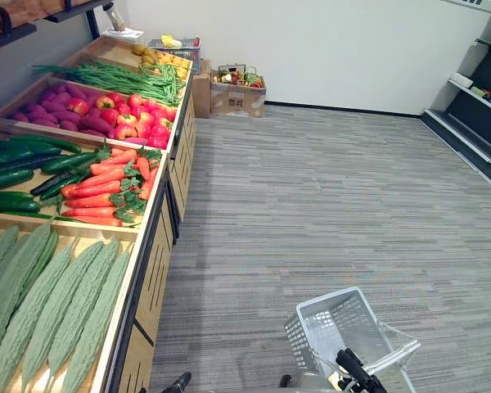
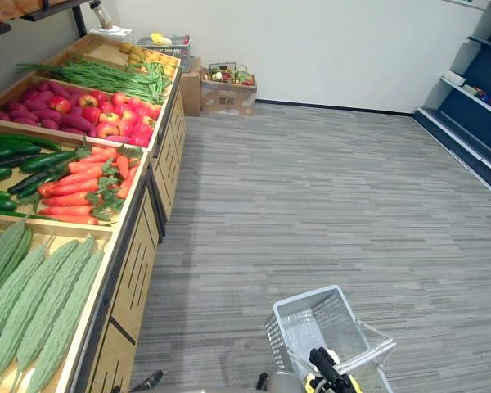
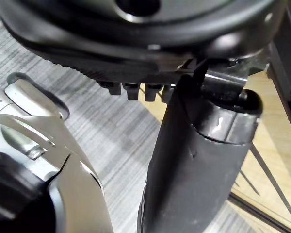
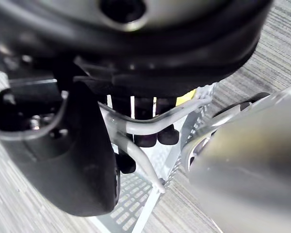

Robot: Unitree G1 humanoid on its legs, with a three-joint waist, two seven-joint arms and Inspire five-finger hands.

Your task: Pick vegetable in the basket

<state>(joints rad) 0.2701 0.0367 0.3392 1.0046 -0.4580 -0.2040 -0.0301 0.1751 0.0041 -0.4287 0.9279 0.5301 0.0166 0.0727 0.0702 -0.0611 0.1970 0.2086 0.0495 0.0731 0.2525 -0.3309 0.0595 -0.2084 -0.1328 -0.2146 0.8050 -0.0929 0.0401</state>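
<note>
A light grey wire basket (image 1: 309, 337) hangs low at my right side over the carpet, and something yellow shows inside it. My right hand (image 1: 356, 370) is shut on its handle (image 4: 155, 124), with the fingers (image 4: 145, 138) curled over the bar. Along the left runs a wooden produce stand (image 1: 151, 246). It holds pale green bitter gourds (image 1: 57, 311) nearest me, then carrots (image 1: 102, 192) and cucumbers (image 1: 16, 176). Farther back lie red apples (image 1: 135, 115), purple sweet potatoes (image 1: 49, 110) and green beans (image 1: 114, 78). My left hand (image 1: 178, 382) hangs beside the stand's front, relaxed and holding nothing.
A cardboard box (image 1: 237, 94) of produce and another wire basket (image 1: 180, 47) stand against the far wall. Dark shelving (image 1: 475, 106) lines the right side. Grey striped carpet (image 1: 327, 205) stretches between the stand and the shelving.
</note>
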